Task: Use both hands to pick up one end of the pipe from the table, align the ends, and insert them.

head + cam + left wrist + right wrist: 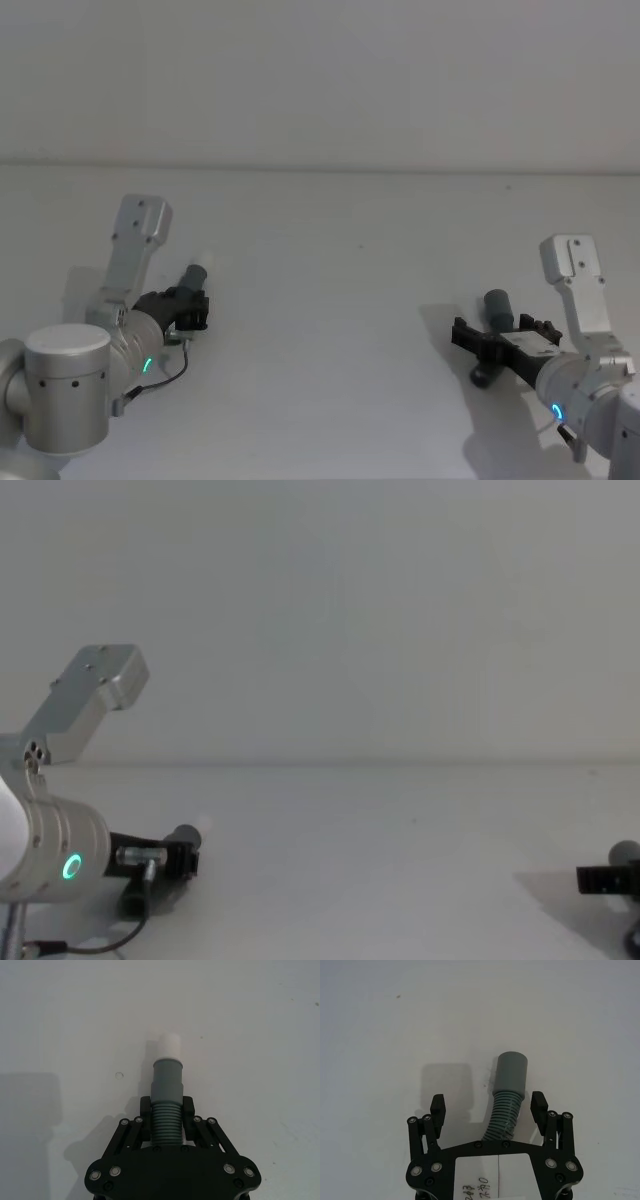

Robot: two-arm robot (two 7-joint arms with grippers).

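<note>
— Left side of the desk [330, 390]?
— At 9 o'clock in the head view, left claw [193, 303] clamped on the plug piece [192, 278]. Silver wrist [125, 340] behind it, green ring [146, 365] lit, thin dark cable [172, 372] looping below.

— Closer look at that grip?
— From the left wrist, both fingers [145, 1107] pressed against the ribbed section. Smooth grey collar and white tip [168, 1045] sticking out past them. In the head view, tip aimed toward 1 o'clock. Resting on the desk or raised off it: hard to tell.

— And the right side?
— At 4 o'clock in the head view, right claw [503, 332] spread wide, straddling the socket piece [497, 306]. From the right wrist, ribbed stretch [504, 1115] lying between the two black fingers [438, 1106], touching neither, nearer one than the other. Socket [510, 1076] beyond the fingertips, open end toward 12 o'clock in the head view, piece flat on the desk with a shadow beside it.

— The two pieces relative to each other?
— Well apart, one at each side of the desk, ends not aligned.

— From the chest?
— Left claw low at 8 o'clock, right claw cut off at the 4 o'clock edge.
</note>
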